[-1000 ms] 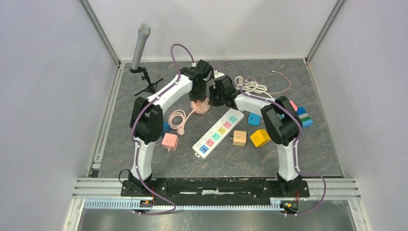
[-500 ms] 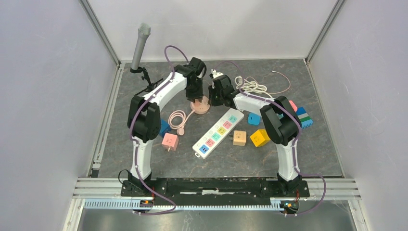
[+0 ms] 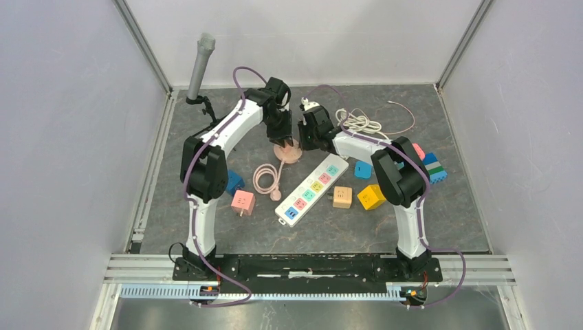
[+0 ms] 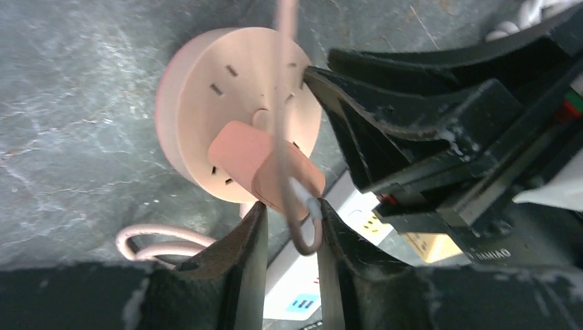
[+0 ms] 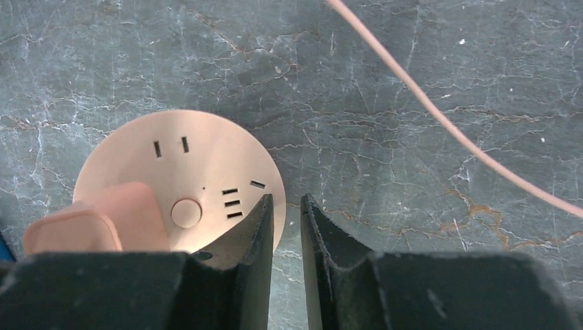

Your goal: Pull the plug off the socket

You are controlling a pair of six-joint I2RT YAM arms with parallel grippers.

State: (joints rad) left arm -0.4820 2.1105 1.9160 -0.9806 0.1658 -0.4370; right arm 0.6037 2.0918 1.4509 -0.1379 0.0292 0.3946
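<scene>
Plug partly behind right gripper

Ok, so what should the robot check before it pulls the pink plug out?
1. Pink plug seated in the round socket: ok.
2. Left end effector closed on the plug's tail end: not yet.
3. Right end effector tip on the socket's rim to hold it down: ok; how firmly it presses, cannot tell.
4. Pink cable free of the left fingers: cannot tell, it loops between them.
5. Power strip apart from the socket: ok.
</scene>
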